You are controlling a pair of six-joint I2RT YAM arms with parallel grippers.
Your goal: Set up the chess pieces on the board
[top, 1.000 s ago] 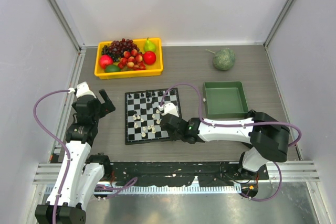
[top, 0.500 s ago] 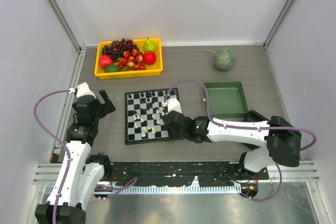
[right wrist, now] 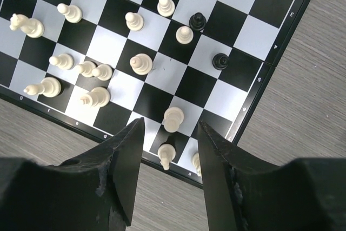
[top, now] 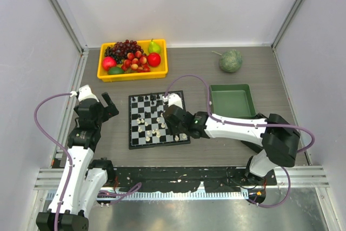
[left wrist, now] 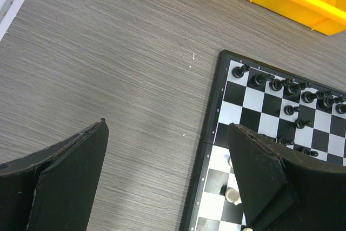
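Apparently targeting a white piece (right wrist: pixel 173 118), the right gripper (right wrist: pixel 170 128) is hovering unclenched and empty over the board (right wrist: pixel 153 101) near its five o'clock corner, the left gripper (left wrist: pixel 167 125) idling splayed.

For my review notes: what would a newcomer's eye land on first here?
The checkered board in the middle of the table draws the eye, cream-white chess pieces scattered over its near squares and the right gripper hovering over its right side, jaws apart. Behind it to the left sits a yellow tray heaped with bright fruit.
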